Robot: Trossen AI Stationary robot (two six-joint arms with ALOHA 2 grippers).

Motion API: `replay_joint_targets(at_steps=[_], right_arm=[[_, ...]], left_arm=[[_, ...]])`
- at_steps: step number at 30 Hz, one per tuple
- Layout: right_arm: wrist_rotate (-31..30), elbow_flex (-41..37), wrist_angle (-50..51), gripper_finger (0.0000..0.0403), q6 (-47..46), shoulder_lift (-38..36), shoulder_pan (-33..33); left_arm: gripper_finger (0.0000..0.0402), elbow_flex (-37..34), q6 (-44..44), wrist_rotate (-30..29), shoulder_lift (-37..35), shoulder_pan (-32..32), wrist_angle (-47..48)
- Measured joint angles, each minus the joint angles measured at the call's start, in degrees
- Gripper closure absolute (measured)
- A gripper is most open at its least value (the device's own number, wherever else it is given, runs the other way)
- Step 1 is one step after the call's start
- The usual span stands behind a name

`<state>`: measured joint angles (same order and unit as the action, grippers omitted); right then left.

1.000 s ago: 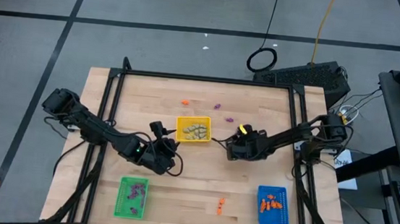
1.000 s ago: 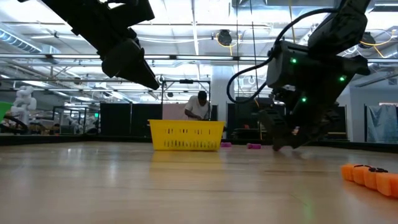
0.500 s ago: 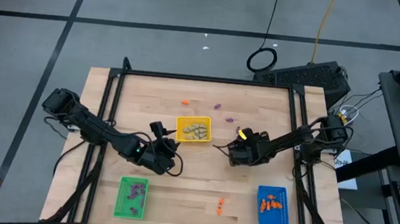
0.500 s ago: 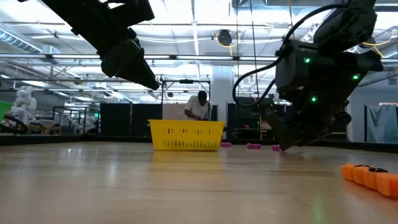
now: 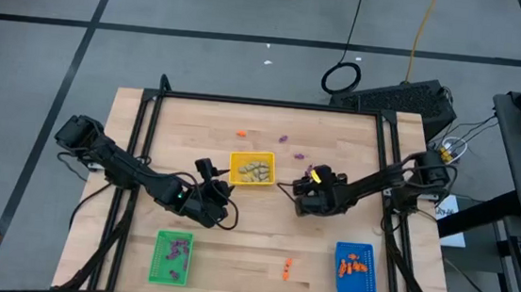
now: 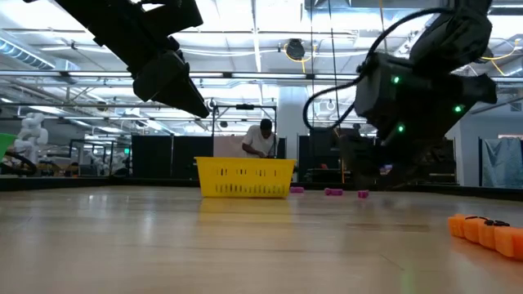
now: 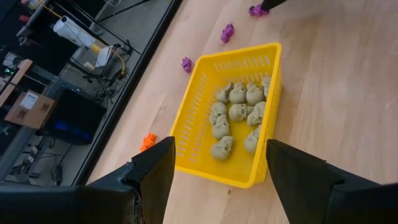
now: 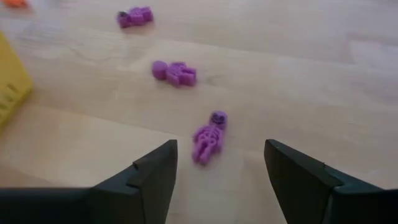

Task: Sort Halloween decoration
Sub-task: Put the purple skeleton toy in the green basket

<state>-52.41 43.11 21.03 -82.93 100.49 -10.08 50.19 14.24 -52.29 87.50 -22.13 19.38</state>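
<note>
The Halloween decoration lies scattered. Pale skulls (image 7: 236, 115) fill the yellow tray (image 5: 253, 170). Three purple skeletons lie loose on the wood right of the tray and beyond it; the nearest (image 8: 208, 137) lies just ahead of my right gripper (image 8: 221, 152), in line with the gap between its open fingers and touching neither. The other two (image 8: 175, 73) (image 8: 135, 17) lie farther off. My right gripper (image 5: 290, 186) stands low, right of the yellow tray. My left gripper (image 7: 219, 155) hangs open and empty above the table, on the tray's near side (image 5: 223, 195).
A green tray (image 5: 172, 256) with purple pieces stands near the front left, and a blue tray (image 5: 356, 270) with orange pieces at the front right. Loose orange pieces lie at the front middle (image 5: 287, 267) and near the far edge (image 5: 241, 132). A person shows in the room behind (image 6: 261, 139).
My right gripper has rolled about its own pointing line while staying open and close to the same spot right of the yellow tray. In the low view its fingers have cleared the purple skeleton that they hid a second ago.
</note>
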Motion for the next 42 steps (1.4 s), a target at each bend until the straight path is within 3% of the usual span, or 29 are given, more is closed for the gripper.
replay_joint_targets(at_steps=[9, 24, 31, 36, 42], right_arm=[[-0.07, 0.13, -6.26, 0.0183, 2.44, 5.66, 2.09], [0.12, 0.12, -6.26, 0.0344, 5.07, 6.7, 2.12], [-0.26, 0.45, -5.88, 0.0389, 6.84, 6.69, 0.53], [2.43, 0.42, -4.51, 0.0389, 9.11, 3.18, -1.88], [4.29, 0.44, -2.05, 0.0388, 16.33, -6.51, -5.51]], left_arm=[[0.0153, 0.0, -0.05, 0.87, 0.0, 0.0, -0.93], [0.0153, 0.04, -0.15, 0.94, 0.0, 0.0, -0.87], [0.0153, 0.07, -0.15, 0.92, 0.0, 0.0, -0.85], [0.0153, 0.11, -0.15, 0.92, 0.0, 0.0, -0.83], [0.0153, 0.13, -0.15, 0.92, 0.0, 0.0, -0.85]])
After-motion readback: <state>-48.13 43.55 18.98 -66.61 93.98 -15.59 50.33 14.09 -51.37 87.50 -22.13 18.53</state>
